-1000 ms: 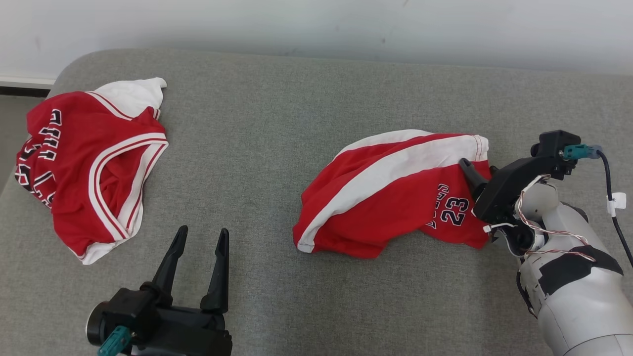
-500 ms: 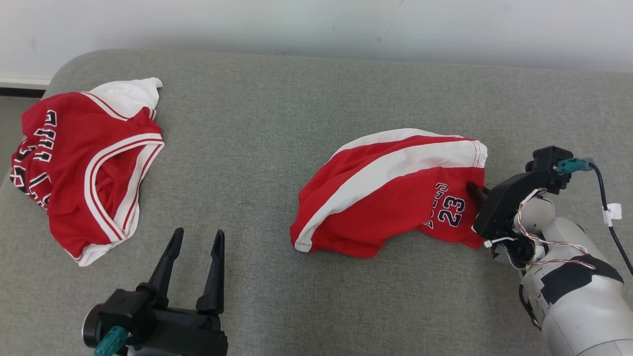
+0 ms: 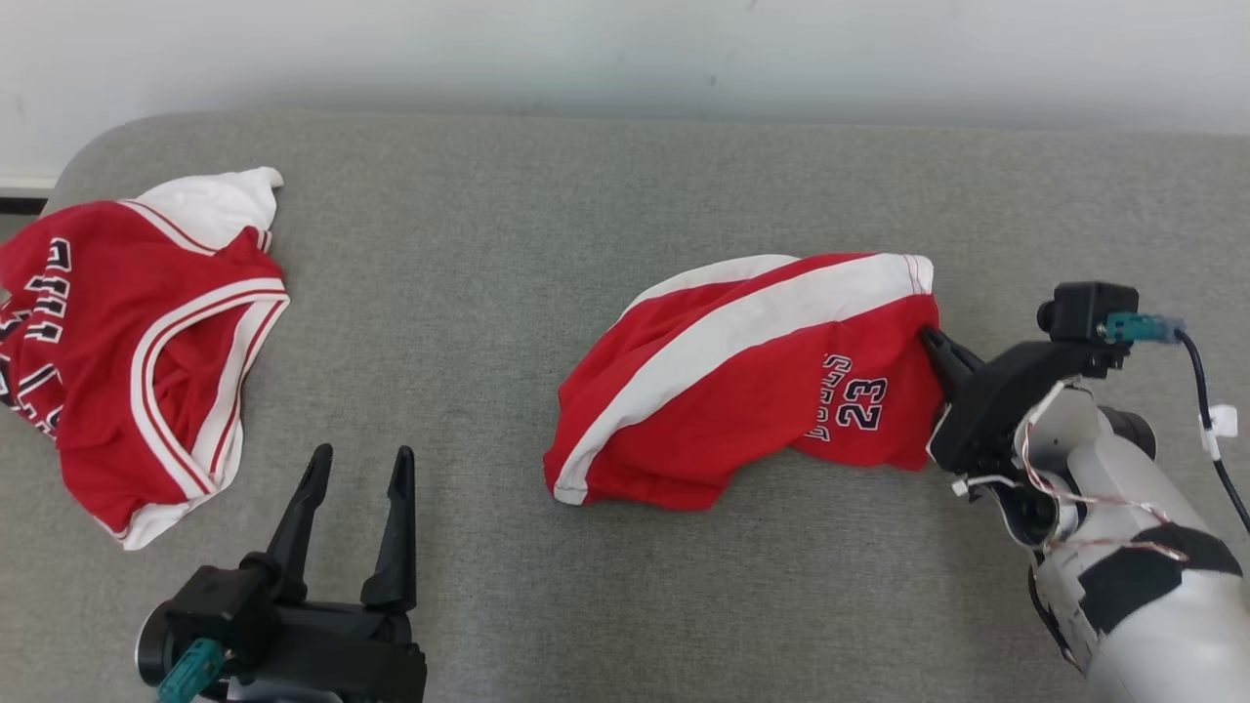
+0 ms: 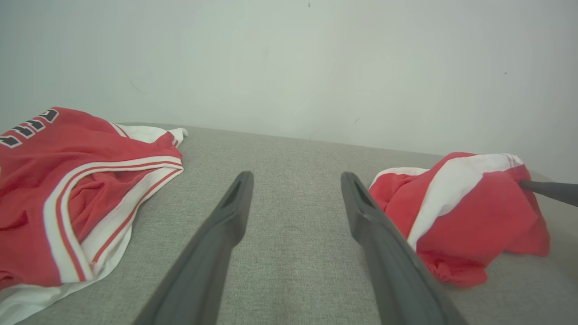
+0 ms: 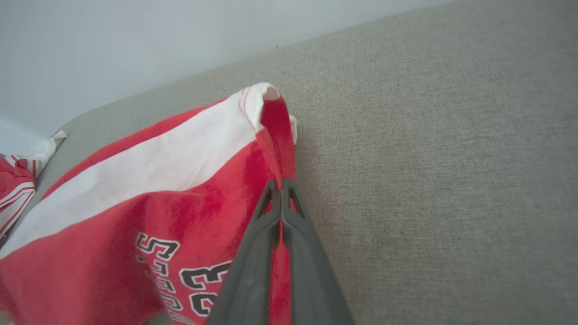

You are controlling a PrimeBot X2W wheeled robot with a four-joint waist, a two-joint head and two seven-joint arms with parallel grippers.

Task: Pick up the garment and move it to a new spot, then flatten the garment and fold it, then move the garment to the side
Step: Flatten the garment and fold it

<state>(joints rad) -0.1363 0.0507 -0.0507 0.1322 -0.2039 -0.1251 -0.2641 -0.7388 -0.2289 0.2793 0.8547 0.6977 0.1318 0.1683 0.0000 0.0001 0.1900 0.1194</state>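
The right tool [image 3: 930, 340] is seen clamped tight on the red basketball shorts [image 3: 742, 391], its two dark fingers pressed together with a thin fold of red cloth pinched between them. In the right wrist view the closed tips [image 5: 281, 183] are shown biting the side hem of the shorts [image 5: 135, 180], just below the corner where the broad white stripe ends. The number 23 is printed beside the grip, to that view's left.

The shorts are found right of centre on the grey fabric-covered worktop [image 3: 488, 293]. They are bunched rather than flat. From the left wrist view the gripped end is seen drawn up into a peak where a dark finger [image 4: 548, 189] of the right tool meets the cloth [image 4: 469, 216], while the far end is left resting on the worktop [image 4: 289, 153].

The left tool [image 3: 361, 456] is held low over the worktop at the lower left, fingers spread well apart, and nothing is held or touched by it. Bare grey fabric is framed between its tips [image 4: 296, 180].

A red jersey with white trim [image 3: 117, 342] is seen crumpled at the far left of the worktop, well apart from the shorts and from both tools. A pale wall [image 3: 586, 49] is seen behind the worktop.
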